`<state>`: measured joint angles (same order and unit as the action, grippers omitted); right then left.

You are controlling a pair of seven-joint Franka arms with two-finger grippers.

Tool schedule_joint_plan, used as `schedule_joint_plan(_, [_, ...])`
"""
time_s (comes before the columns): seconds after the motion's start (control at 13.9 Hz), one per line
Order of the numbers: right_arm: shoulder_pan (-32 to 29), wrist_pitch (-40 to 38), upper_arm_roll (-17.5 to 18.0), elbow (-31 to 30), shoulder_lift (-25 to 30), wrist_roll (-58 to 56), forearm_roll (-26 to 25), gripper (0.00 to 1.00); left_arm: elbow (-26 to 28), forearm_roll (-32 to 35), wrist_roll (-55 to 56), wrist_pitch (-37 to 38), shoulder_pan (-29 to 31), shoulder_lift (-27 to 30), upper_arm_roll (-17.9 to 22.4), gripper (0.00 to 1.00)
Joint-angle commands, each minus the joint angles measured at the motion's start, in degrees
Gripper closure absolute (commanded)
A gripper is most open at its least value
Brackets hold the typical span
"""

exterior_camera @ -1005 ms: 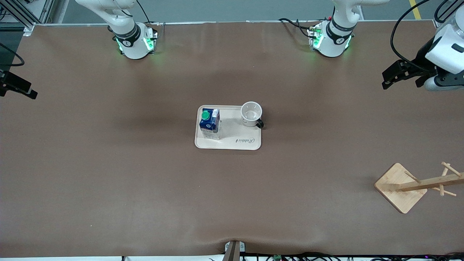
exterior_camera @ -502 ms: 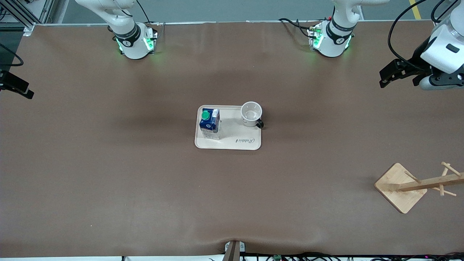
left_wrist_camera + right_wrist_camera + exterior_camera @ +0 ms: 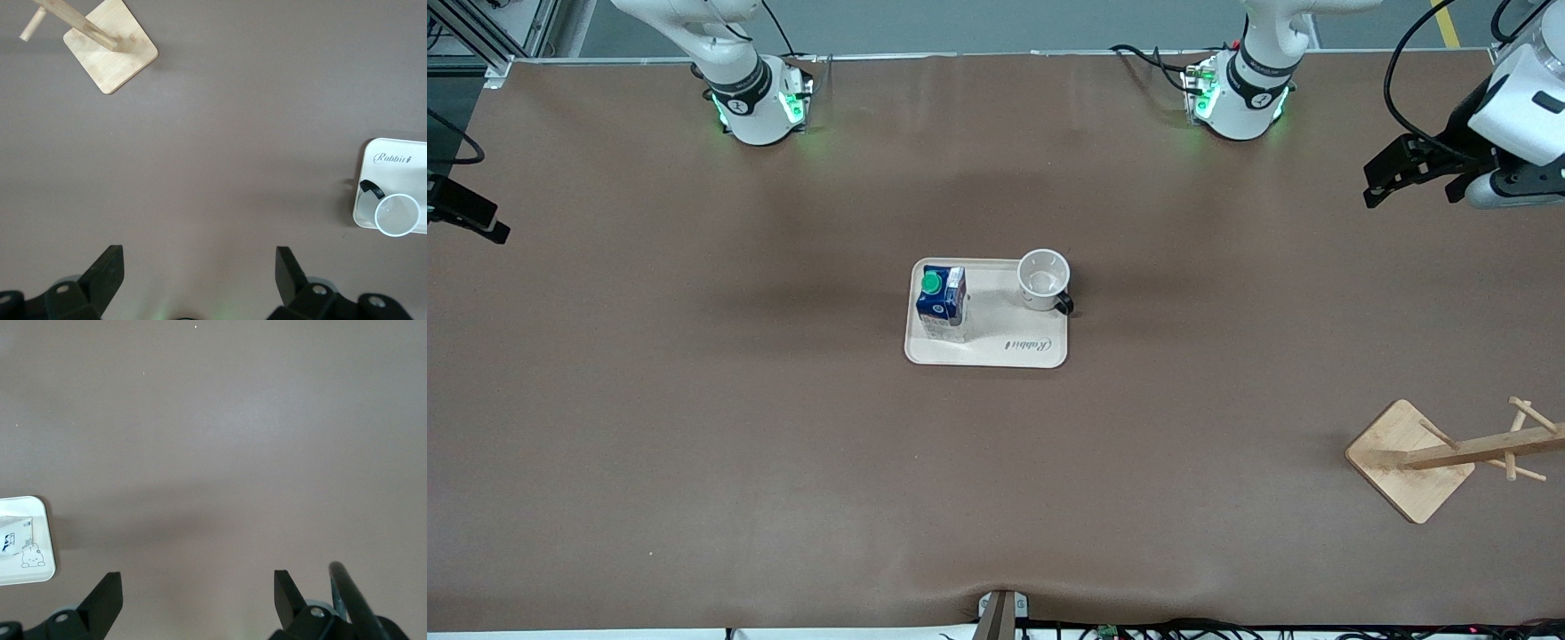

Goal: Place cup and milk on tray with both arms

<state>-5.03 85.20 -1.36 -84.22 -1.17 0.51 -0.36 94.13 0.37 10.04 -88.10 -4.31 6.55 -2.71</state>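
The beige tray lies at the table's middle. The blue and white milk carton with a green cap stands on it at the right arm's end. The white cup stands upright on the tray's corner toward the left arm, with its black handle over the rim. My left gripper is open and empty, in the air over the left arm's end of the table. My right gripper is open and empty at the other end. The left wrist view shows its gripper, the cup and the tray. The right wrist view shows its gripper, a tray corner and the carton's edge.
A wooden stand with pegs on a square base is at the left arm's end, nearer to the front camera; it also shows in the left wrist view. A black cable runs beside the right gripper. The arm bases stand along the table's top edge.
Both grippers have shifted only slightly at the table's two ends. The cup, milk carton and tray have not moved.
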Motion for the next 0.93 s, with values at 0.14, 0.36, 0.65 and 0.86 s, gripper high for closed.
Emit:
schedule_joint_plan(0.14, [-0.3, -0.5, 0.4, 1.9, -1.1, 0.5, -1.0, 0.0, -2.5, 0.2, -0.3, 1.3, 0.3, -1.2, 0.0, 0.0])
schedule_joint_plan(0.36, [-0.3, -0.5, 0.4, 1.9, -1.2, 0.5, -1.0, 0.0, -2.5, 0.2, -0.2, 1.3, 0.3, -1.3, 0.2, 0.0])
schedule_joint_plan(0.65, [-0.2, -0.5, 0.4, 1.9, -1.8, 0.5, -1.2, 0.0, -2.9, 2.9, -0.2, 2.5, 0.2, -1.0, 0.1, 0.0])
schedule_joint_plan(0.86, [-0.2, -0.6, 0.4, 1.9, -1.8, 0.5, -1.3, 0.0, -5.1, 2.9, -0.1, 2.7, -0.1, -3.0, -0.2, 0.0])
